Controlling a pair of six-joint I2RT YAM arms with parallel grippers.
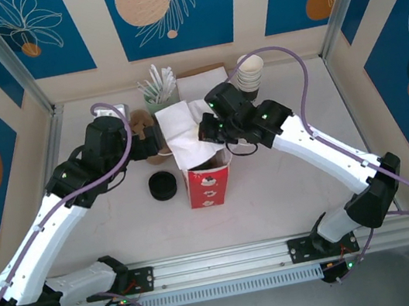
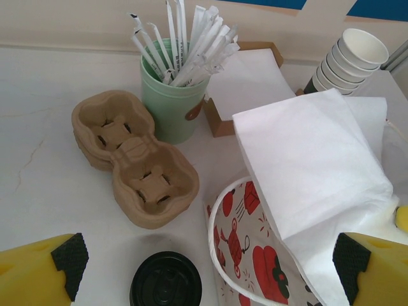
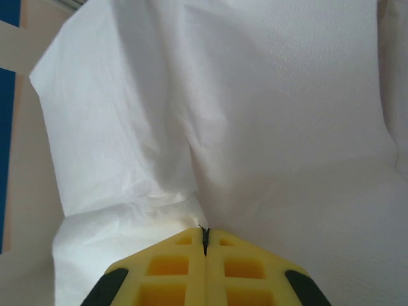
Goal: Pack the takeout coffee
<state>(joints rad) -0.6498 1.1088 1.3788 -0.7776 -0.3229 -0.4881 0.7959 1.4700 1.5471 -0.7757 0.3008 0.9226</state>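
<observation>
Hovering, my left fingers (image 2: 35, 274) are spread wide, the takeout coffee (image 2: 166, 280) on the desk (image 2: 51, 159) well below and not lined up with them; I'd straighten the hand and move over it before lowering around it. Right fingers (image 3: 185, 268) pinch the white napkin (image 3: 255, 95)

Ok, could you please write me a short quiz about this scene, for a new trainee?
1. True or false: the right claw is shut on the white napkins.
2. Which thing stands nearest to the takeout coffee in the top view? A: the stack of white cups. B: the red paper bag. C: the green cup of straws.
3. Fill the gap: the left claw is ____, with nothing between its fingers.

Key: 1 true; 2 B; 3 open.
</observation>
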